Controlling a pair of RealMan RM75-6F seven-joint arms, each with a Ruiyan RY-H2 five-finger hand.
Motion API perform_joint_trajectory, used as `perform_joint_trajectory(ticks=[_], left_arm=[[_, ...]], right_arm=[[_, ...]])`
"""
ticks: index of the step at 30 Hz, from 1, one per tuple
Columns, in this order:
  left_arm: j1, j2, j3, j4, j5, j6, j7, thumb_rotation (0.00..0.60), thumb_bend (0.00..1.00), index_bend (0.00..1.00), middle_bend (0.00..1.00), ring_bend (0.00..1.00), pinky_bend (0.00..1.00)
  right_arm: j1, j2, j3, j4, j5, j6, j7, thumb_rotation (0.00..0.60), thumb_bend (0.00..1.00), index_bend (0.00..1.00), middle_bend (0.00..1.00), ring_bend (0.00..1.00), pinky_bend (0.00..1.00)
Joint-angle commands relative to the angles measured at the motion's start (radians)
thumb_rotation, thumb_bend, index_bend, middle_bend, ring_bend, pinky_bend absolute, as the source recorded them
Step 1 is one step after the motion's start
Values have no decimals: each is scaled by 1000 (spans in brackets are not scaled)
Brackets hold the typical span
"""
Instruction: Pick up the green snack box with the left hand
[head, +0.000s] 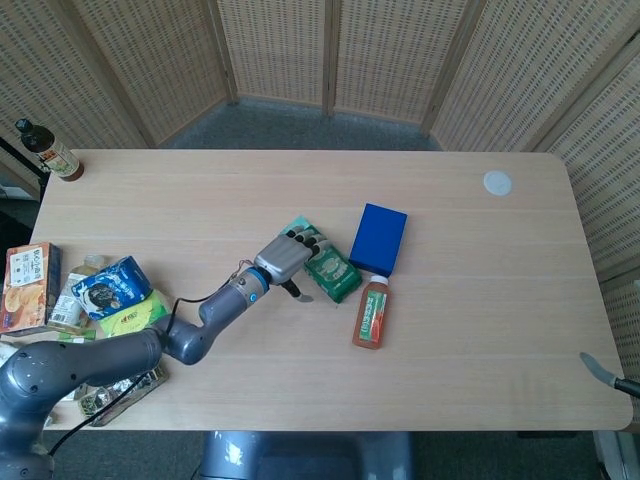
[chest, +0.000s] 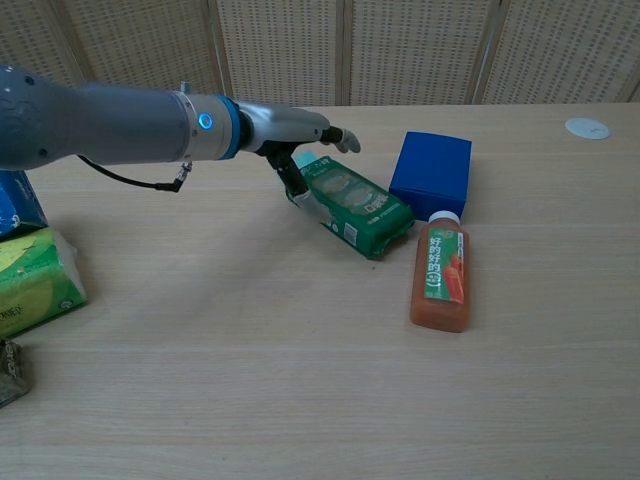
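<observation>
Left hand over the green box, grasp not closed

The left hand (chest: 300, 130) hovers just above the far left end of the green snack box (chest: 352, 204), fingers spread and extended, thumb reaching down beside the box's edge; it holds nothing yet. The box lies flat and skewed on the table (chest: 300, 380), its right corner close to the blue box (chest: 430, 175). It looks light, soft plastic, easily crushed and glossy: best pinched across its narrow width near the middle.

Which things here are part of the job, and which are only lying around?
Part of the job:
green snack box
left hand, over the box

Only lying around:
blue box
orange drink bottle
snack packets at the table's left edge
sauce bottle
white disc
</observation>
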Motion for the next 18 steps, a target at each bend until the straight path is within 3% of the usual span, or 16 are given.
perform_joint_trajectory(ticks=[1, 14, 18], left_arm=[[-38, -78, -6, 104, 7, -37, 15, 401, 163, 65, 0, 0, 0], [-115, -247, -45, 368, 45, -165, -43, 413, 163, 57, 0, 0, 0], [-140, -274, -49, 421, 48, -223, -51, 462, 163, 98, 86, 0, 0]], right_arm=[[-12, 8, -1, 4, 5, 14, 10, 200, 178, 0, 0, 0, 0], [-39, 33, -1, 6, 6, 46, 38, 198, 177, 0, 0, 0, 0], [-45, 35, -2, 9, 6, 50, 45, 202, 175, 0, 0, 0, 0]])
